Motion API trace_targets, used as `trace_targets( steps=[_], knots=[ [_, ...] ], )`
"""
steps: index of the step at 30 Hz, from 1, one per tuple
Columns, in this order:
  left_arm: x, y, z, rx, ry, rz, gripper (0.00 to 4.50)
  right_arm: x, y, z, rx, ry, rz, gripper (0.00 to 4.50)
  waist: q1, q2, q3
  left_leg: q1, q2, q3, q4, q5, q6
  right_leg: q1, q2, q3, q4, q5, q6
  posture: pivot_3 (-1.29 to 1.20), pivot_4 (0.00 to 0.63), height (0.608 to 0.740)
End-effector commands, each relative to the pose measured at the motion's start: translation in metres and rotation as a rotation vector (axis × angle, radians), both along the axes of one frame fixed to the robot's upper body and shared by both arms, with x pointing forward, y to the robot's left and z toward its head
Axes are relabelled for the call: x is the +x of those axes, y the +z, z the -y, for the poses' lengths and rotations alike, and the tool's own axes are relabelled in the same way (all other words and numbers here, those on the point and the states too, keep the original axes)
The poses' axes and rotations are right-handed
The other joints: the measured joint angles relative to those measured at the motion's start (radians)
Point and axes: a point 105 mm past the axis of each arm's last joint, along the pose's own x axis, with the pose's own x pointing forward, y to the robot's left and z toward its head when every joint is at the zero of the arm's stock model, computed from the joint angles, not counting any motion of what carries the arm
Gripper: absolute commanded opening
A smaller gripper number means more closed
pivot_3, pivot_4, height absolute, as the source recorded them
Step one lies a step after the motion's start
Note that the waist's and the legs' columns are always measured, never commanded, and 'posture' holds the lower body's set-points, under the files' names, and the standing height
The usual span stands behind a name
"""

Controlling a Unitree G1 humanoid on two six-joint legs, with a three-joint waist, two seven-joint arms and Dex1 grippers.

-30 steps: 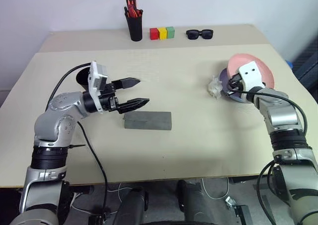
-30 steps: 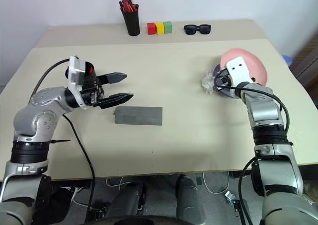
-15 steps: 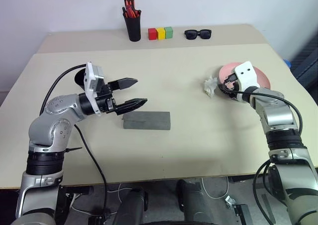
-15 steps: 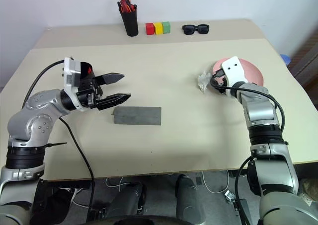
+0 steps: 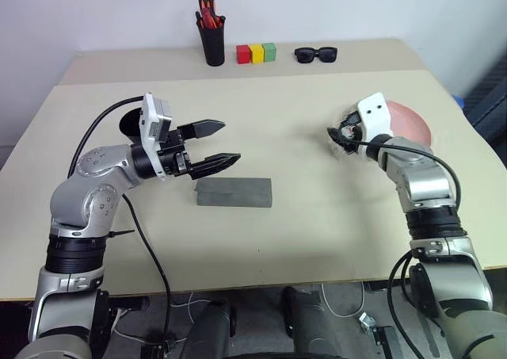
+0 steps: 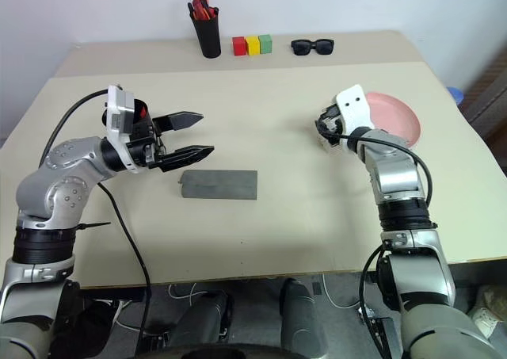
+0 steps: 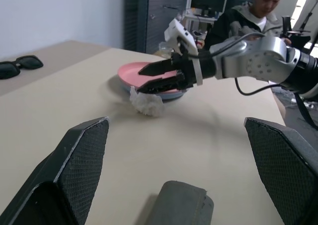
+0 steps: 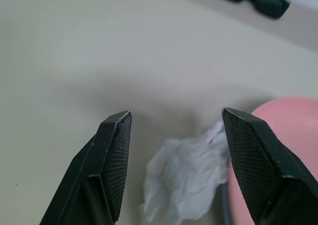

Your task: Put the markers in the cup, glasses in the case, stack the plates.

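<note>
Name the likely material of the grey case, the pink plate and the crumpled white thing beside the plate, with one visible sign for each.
Case: probably felt or a similar fabric; matte grey, soft rounded edges, no shine.
Pink plate: likely plastic; smooth, even salmon colour, thin rim.
White thing: looks like tissue or thin paper, possibly plastic film; crumpled into irregular folds.

The blue plate (image 7: pixel 130 88) shows as a thin rim under the pink plate (image 7: pixel 133 71), and the right gripper (image 7: pixel 149 78) covers part of both. At ten o'clock on the table the cup (image 5: pixel 131 124) sits mostly behind the left gripper's (image 5: pixel 219 143) wrist, its contents hidden. The person (image 7: pixel 243 17) is cut off by the frame's top edge.
</note>
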Motion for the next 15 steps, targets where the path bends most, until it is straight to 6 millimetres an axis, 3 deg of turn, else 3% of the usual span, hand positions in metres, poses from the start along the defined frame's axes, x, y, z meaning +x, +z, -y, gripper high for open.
trace_targets(
  steps=[1,4,5,7,11,15],
  knots=[
    [-0.005,0.009,-0.005,-0.001,0.0,0.044,4.5,0.002,-0.002,-0.003,-0.048,0.012,0.01,2.92,0.0,0.0,0.0,0.0,0.0,0.0,0.0,0.0,0.0,0.0,0.0,0.0,0.0,0.0,0.0,0.0,0.15,0.74],
    [-0.005,0.008,-0.006,0.005,0.007,0.046,4.5,0.001,-0.011,-0.004,-0.104,0.024,-0.005,2.92,-0.001,0.0,0.0,0.0,0.0,0.0,0.0,0.0,0.0,0.0,0.0,0.0,0.0,0.0,0.0,0.0,0.15,0.74],
    [-0.006,0.008,-0.007,0.004,0.01,0.046,4.5,0.001,-0.014,-0.003,-0.096,0.02,-0.019,2.69,-0.001,0.0,0.0,0.0,0.0,0.0,0.0,0.0,0.0,0.0,0.0,0.0,0.0,0.0,0.0,0.0,0.15,0.74],
    [-0.006,0.007,-0.008,0.006,0.013,0.048,4.5,0.001,-0.016,-0.004,-0.102,0.026,-0.026,2.1,-0.001,0.0,0.0,0.0,0.0,0.0,0.0,0.0,0.0,0.0,0.0,0.0,0.0,0.0,0.0,0.0,0.15,0.74],
    [-0.007,0.006,-0.008,0.006,0.014,0.048,4.5,0.002,-0.011,-0.004,-0.122,0.036,-0.008,0.12,-0.001,0.0,0.0,0.0,0.0,0.0,0.0,0.0,0.0,0.0,0.0,0.0,0.0,0.0,0.0,0.0,0.15,0.74],
    [-0.006,0.006,-0.007,0.006,0.013,0.046,4.5,0.001,-0.006,-0.004,-0.108,0.044,0.004,0.05,-0.001,0.0,0.0,0.0,0.0,0.0,0.0,0.0,0.0,0.0,0.0,0.0,0.0,0.0,0.0,0.0,0.15,0.74]
  ],
)
